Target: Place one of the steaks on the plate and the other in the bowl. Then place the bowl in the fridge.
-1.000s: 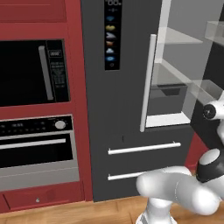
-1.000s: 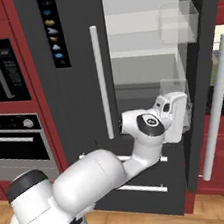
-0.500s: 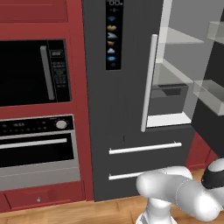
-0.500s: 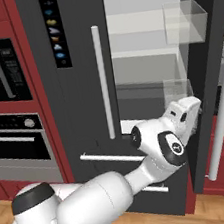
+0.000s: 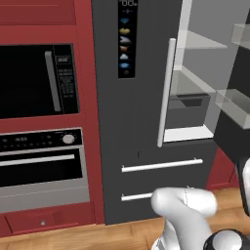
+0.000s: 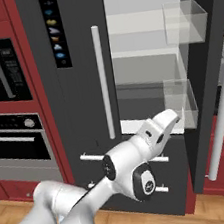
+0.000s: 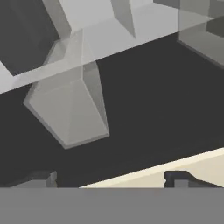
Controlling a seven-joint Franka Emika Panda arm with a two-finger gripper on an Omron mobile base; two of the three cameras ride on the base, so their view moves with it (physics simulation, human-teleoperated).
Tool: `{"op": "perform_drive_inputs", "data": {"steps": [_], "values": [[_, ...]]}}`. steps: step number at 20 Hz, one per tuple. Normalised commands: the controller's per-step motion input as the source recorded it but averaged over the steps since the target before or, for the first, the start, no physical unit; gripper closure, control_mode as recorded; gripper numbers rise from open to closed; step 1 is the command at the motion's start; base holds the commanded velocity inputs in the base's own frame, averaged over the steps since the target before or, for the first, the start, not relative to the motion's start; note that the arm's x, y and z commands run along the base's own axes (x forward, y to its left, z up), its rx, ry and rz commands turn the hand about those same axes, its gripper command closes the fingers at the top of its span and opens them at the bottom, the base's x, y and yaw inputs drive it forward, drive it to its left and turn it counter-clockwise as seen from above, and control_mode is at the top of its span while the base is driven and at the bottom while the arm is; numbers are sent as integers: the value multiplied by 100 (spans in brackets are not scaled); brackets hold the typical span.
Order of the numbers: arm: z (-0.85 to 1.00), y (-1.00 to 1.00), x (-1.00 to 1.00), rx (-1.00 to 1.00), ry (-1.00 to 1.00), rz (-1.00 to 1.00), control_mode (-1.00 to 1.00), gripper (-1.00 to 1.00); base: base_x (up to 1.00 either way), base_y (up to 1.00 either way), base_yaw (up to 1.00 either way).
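- The fridge [image 6: 82, 62] stood with its right door open.
- The gripper [image 7: 111, 179] was wide and held nothing; the bowl should come in level.

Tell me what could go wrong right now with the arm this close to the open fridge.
The fridge has its right door swung open, and the arm's hand sits low beside that door's clear bins, so a swing could clip them or knock the door. The gripper is open and holds nothing, and the shelves look bare, so the bowl may not be inside yet.
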Motion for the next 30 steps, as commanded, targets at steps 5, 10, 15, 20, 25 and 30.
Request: {"op": "perform_drive_inputs", "data": {"steps": [5,10,15,20,25,30], "values": [[96,87,-51,30,2,0,-100,-100,0,0,0],[20,84,-52,40,8,7,-100,-100,0,0,0],[-54,86,-27,68,-16,6,-100,-100,0,0,0],[5,99,-38,68,-41,-3,-100,-100,0,0,0],[-12,100,-54,47,-21,-1,-100,-100,0,0,0],[-11,99,-3,2,14,-3,-100,-100,0,0,0]]}}
